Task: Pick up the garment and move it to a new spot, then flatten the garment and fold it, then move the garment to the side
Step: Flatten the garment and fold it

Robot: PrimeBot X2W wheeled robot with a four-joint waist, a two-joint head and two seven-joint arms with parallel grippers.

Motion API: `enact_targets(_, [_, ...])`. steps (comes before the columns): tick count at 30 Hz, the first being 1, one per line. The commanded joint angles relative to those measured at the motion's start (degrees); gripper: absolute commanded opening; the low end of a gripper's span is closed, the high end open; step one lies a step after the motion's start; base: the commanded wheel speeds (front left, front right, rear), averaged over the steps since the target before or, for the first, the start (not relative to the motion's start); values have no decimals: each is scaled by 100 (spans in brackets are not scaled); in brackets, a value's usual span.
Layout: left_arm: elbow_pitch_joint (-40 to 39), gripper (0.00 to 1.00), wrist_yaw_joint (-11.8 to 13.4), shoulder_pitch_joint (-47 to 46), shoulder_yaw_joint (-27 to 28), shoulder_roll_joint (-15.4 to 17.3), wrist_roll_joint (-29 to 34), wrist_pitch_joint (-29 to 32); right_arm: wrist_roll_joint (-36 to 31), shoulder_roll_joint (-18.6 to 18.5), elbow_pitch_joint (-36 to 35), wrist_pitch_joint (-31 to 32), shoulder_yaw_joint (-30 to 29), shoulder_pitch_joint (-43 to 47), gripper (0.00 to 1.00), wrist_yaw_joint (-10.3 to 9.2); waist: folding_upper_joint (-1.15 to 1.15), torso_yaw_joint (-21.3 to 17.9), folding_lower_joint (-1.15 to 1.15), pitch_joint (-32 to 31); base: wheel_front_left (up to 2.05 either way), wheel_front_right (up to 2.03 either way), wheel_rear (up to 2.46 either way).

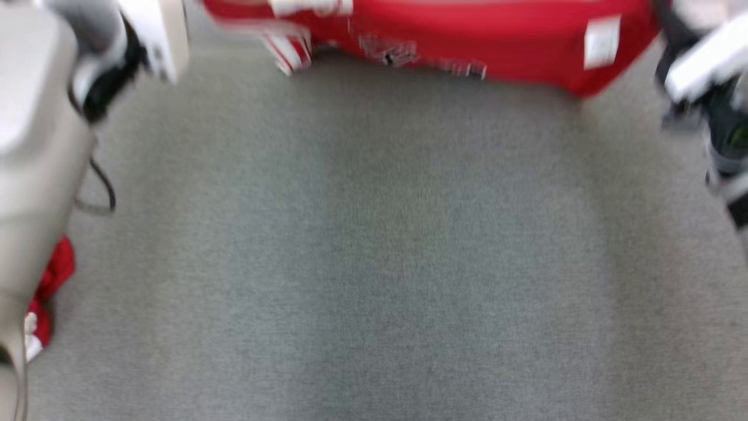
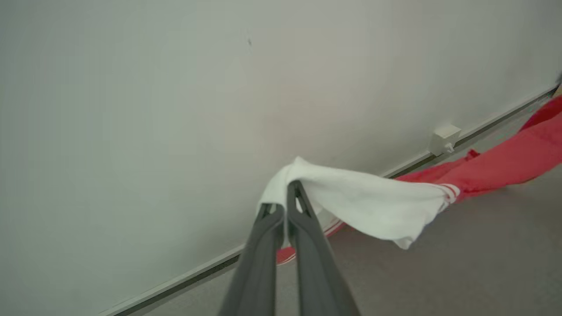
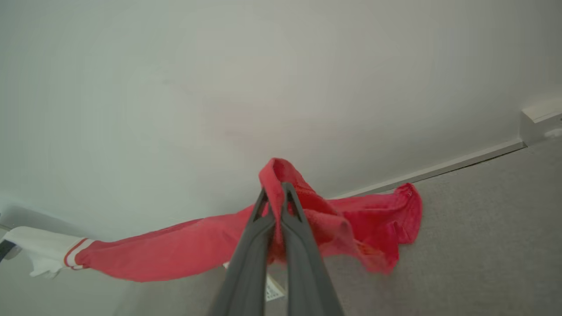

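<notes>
So, left pincer (image 2: 287, 193) is clamped on the white sleeve (image 2: 364, 206) of the red-and-white cloth garment (image 3: 175, 254), right pincer (image 3: 274, 195) clamped on its red end; it's strung between them over a grey cloth-covered table (image 1: 380, 263), pale wall (image 2: 131, 109) behind.

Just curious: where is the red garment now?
The garment spans the head view's top, over a grey cloth-covered table, strung between the left gripper (white end) and the right gripper (red end).

The right claw (image 3: 275, 193) pinches a fold of the red garment (image 3: 175, 252) above the grey cloth-covered table.
</notes>
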Motion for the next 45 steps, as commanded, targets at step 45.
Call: enact_targets(45, [-5904,0,1381,4175,-1599,3368,-4702,4385,25,-2830,-3888,3006,1087,4788,0,3,0,-264,0,-1572,0,0,0])
